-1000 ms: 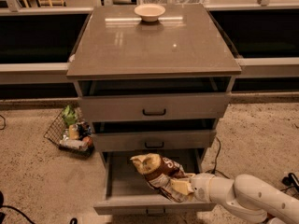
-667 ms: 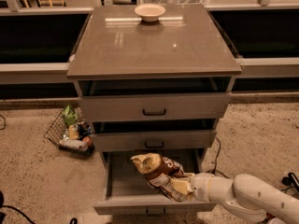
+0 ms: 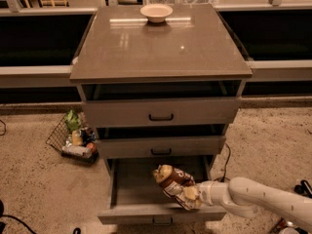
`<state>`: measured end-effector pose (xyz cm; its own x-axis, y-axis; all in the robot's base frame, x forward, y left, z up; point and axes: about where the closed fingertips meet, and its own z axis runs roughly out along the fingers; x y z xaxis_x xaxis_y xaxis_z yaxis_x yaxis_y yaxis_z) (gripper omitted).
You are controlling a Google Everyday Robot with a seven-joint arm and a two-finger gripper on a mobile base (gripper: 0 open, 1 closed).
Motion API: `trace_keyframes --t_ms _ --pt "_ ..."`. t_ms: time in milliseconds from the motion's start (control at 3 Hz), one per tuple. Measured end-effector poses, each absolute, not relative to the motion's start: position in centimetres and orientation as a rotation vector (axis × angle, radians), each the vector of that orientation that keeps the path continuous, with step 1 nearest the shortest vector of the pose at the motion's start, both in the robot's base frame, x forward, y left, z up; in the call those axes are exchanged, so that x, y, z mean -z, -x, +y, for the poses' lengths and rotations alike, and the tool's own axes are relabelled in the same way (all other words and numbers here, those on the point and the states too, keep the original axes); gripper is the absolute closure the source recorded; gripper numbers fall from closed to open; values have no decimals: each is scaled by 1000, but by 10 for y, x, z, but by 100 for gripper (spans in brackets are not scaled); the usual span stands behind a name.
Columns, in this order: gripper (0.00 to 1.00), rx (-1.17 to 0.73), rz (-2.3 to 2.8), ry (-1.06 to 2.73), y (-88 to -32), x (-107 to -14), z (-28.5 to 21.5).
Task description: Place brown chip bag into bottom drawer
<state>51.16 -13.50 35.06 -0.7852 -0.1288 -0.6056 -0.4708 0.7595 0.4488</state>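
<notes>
Three drawers: all sit in the front of the desk [image 3: 161,48]. The top drawer [image 3: 195,112] and the middle drawer [image 3: 195,146] stand a little way out. The bottom drawer [image 3: 127,213] stands out farthest, with its grey floor showing.
Bag [image 3: 171,178]: brown with a tan end, crinkled and tilted. It is over the right half of the bottom drawer, tan end up and toward the desk's back edge. Whether it touches the drawer floor I cannot tell.
Hand [image 3: 191,194]: at the bag's lower right end, just behind the bottom drawer's front wall, below the desk's front right corner. It is clamped on the bag.
Arm [image 3: 258,201]: white, low, reaching in from the right past the desk's front right corner.
Bowl [image 3: 156,12]: pale and round, on the desk top near the middle of the back edge.
Basket [image 3: 73,140]: wire, on the floor beside the desk's front left corner, with green and other packets in it.
Cable [image 3: 226,162]: dark, on the speckled floor by the desk's right edge.
</notes>
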Motion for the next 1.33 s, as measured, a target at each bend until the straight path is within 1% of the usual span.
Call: trace_keyframes --t_ms 333,667,1333 --pt "100 -832 2433 377 -536 -299 -154" --pt "82 -850 2439 297 -567 -260 -170" --pt "35 -914 2421 183 -601 -214 -190"
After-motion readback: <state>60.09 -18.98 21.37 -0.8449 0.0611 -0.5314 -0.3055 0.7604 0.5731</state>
